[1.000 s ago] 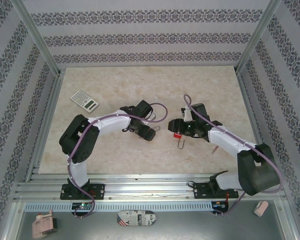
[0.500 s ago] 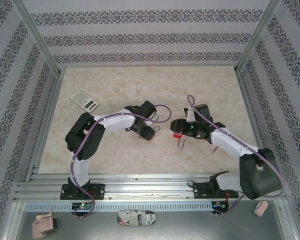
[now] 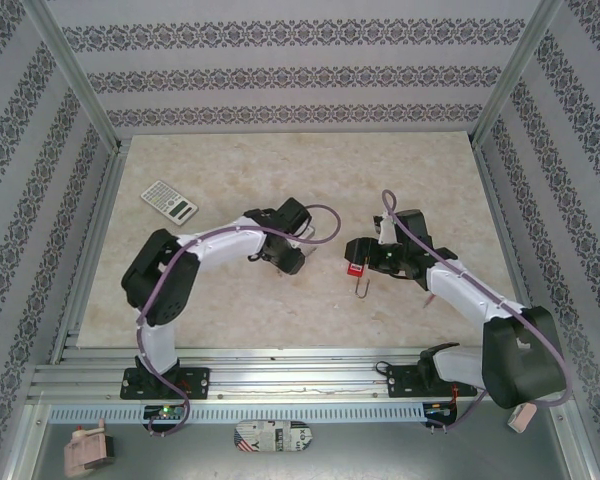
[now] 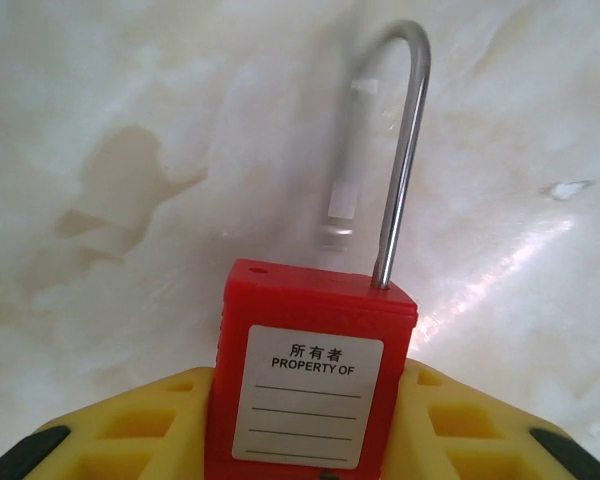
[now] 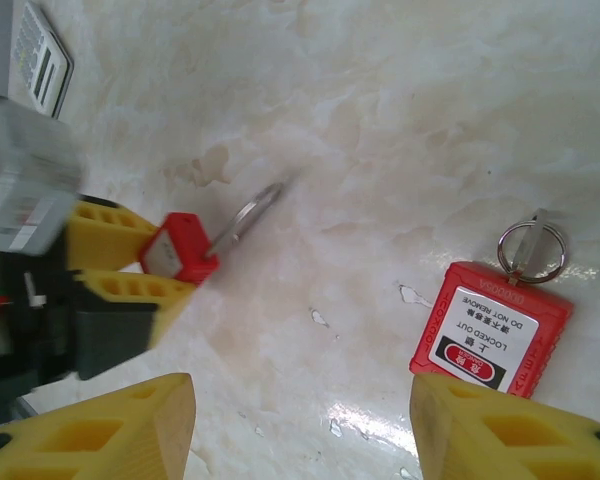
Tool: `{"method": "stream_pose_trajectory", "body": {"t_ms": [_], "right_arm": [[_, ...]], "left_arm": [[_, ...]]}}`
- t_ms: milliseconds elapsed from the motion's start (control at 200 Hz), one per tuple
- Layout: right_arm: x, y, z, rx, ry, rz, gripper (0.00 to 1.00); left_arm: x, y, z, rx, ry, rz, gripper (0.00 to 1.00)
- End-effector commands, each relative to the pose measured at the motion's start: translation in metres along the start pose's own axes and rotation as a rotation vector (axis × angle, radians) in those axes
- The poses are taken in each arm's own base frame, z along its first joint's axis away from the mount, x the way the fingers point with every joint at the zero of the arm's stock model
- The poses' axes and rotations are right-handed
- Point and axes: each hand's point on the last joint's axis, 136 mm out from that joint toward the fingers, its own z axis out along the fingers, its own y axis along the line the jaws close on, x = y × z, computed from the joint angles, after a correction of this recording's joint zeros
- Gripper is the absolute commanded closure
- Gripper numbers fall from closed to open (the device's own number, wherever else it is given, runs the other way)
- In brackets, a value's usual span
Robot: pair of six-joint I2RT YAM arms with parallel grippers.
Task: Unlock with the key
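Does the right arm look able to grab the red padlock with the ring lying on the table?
Probably yes. The right gripper hovers open just over the ringed padlock, with bare table between them. The left gripper, closed on a second padlock, sits off to the side.

L end effector (image 3: 296,260) clamped; R end effector (image 3: 357,256) open; both arms angled inward.

First padlock (image 4: 310,370): red body, white "PROPERTY OF" label, long silver shackle (image 4: 400,150). Clamped by its sides in the left end effector (image 5: 177,262), right of the calculator (image 3: 169,201) and nearer the arm bases. One shackle leg seated in the body, the other blurred, ending just above it.

Second padlock (image 5: 490,330): red, "LOCKED OUT" label up, flat on the tabletop (image 5: 380,120), farther right of the calculator. Ringed key (image 5: 536,222) at its end.
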Motion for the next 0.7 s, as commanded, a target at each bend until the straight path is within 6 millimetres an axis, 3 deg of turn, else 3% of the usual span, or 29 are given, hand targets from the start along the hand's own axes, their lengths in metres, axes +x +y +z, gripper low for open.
{"method": "stream_pose_trajectory", "body": {"t_ms": [0, 95, 210, 510, 694], "right_arm": [[0.003, -0.001, -0.004, -0.006, -0.001, -0.025, 0.37], [0.002, 0.001, -0.006, -0.011, -0.013, -0.040, 0.30], [0.000, 0.003, -0.010, -0.016, -0.036, -0.059, 0.22], [0.002, 0.000, -0.013, -0.006, -0.043, -0.075, 0.18], [0.004, -0.003, -0.011, -0.005, -0.040, -0.068, 0.17]], "left_arm": [[-0.010, -0.012, -0.050, 0.007, -0.082, 0.001, 0.89], [-0.010, -0.023, -0.065, 0.046, -0.096, 0.009, 0.91], [-0.007, -0.031, -0.069, 0.081, -0.085, 0.002, 0.92], [0.008, -0.063, -0.038, 0.181, 0.001, 0.007, 0.95], [0.029, -0.062, -0.003, 0.176, 0.116, 0.000, 0.96]]}}
